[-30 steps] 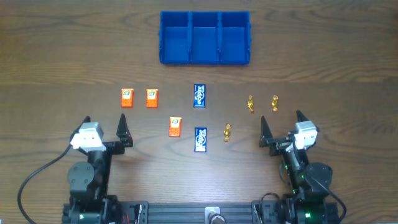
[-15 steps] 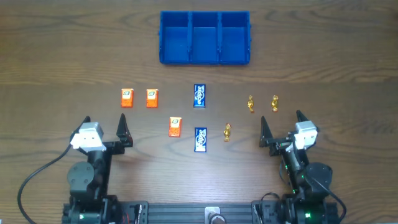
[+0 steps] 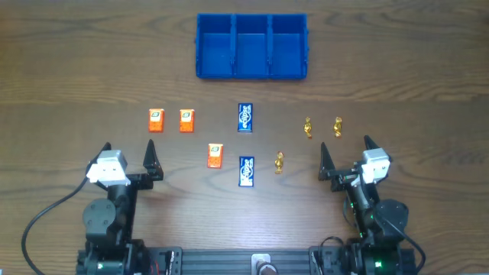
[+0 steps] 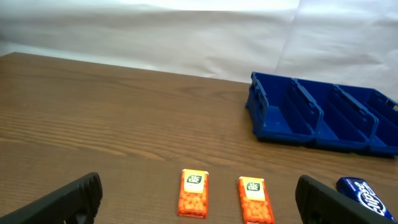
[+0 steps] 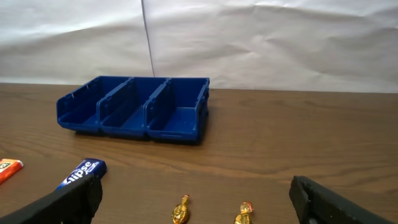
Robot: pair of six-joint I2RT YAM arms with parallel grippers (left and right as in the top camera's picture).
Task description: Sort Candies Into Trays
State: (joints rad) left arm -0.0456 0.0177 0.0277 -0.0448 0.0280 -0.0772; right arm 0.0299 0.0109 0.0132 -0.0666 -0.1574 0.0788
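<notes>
Nothing is sorted yet, every candy is on the table (image 3: 61,61). Risks, as I judge them:

- Tray (image 3: 252,76): sits at the far side of the table, all three compartments look empty. It's a long reach for both arms. The dividers are thin, so an off-centre drop lands in the wrong compartment. A release from too high could bounce out.
- Left gripper (image 3: 128,153) and right gripper (image 3: 345,149): both near their bases, fingers spread wide, holding nothing. The middle candies are reachable from either side, so the arms could clash if both go in at once.
- Orange boxes (image 3: 156,120), (image 3: 186,120), (image 3: 215,155): lying flat. Fingers may skid over the low edges and push rather than pinch. The two far ones sit near each other, so closing on one could knock the other.
- Blue packs (image 3: 245,118), (image 3: 246,170): also flat, same risk. The near one sits just beside the near orange box and a gold candy, so it's tight for wide fingers.
- Gold candies (image 3: 308,127), (image 3: 338,126), (image 3: 280,162): smallest, in twisted wrappers. They look likely to roll or squirt out of a pinch, so I rate them the hardest grab.
</notes>
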